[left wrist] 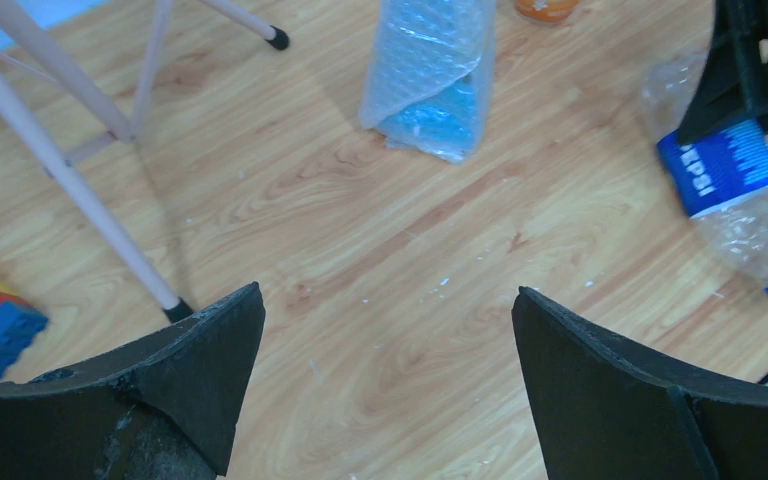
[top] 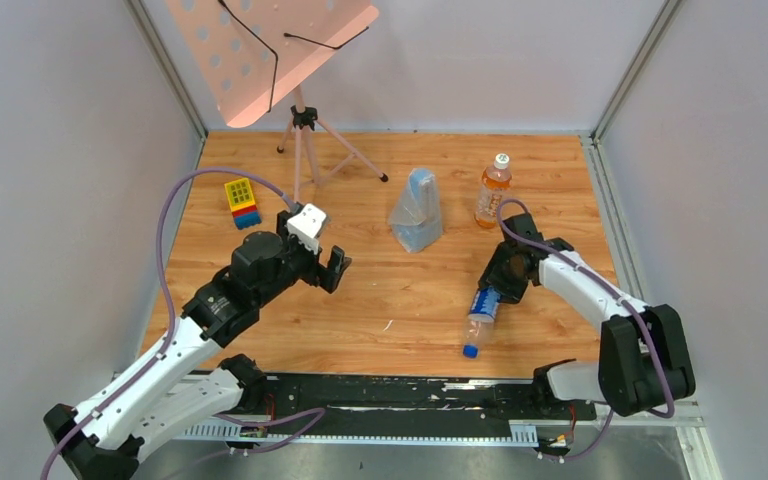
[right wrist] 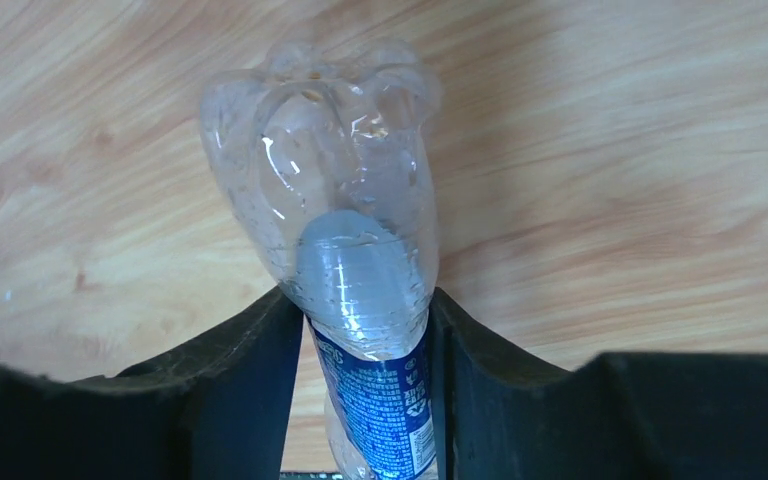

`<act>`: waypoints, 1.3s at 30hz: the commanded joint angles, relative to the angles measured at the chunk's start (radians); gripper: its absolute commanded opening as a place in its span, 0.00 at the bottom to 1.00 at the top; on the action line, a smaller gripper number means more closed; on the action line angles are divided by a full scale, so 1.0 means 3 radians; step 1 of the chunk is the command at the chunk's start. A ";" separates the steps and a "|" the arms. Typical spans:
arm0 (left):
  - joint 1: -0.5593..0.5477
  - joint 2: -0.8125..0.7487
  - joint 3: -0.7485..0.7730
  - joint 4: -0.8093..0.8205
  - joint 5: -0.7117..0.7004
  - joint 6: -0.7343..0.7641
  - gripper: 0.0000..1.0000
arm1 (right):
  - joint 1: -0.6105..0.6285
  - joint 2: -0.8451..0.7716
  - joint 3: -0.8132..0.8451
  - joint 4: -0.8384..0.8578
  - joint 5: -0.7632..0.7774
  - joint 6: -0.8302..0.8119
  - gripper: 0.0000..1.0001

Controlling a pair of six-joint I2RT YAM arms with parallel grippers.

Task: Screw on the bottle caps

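One orange-filled bottle (top: pixel 493 192) upright; empty Pepsi bottle (top: pixel 478 325) in right gripper (top: pixel 494 289).

You have the lying bottle (top: pixel 481 318) at front right on the table (top: pixel 400 300), with the standing bottle (top: pixel 493 192) behind it. Left of that one sits the bag (top: pixel 417 212), then the stand (top: pixel 303 120), and the blocks (top: pixel 242 203) farthest left.
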 commanded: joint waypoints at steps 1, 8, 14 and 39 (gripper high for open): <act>0.0013 0.0109 0.0169 0.0153 0.0229 -0.0308 1.00 | 0.0376 -0.0185 0.0088 0.0290 -0.0376 -0.0308 0.43; 0.0013 0.0553 0.0277 0.0300 0.0275 -0.1169 1.00 | 0.1368 -0.0109 0.0555 0.0430 -0.0113 -0.0839 0.37; 0.0013 0.0942 0.0453 0.0318 0.0231 -0.1830 1.00 | 0.2014 0.0053 0.0852 0.0620 0.0250 -0.1478 0.36; 0.0012 0.0524 -0.0054 0.0228 -0.0942 -0.2370 1.00 | 0.2369 0.0505 0.0918 0.0878 0.0240 -0.2386 0.44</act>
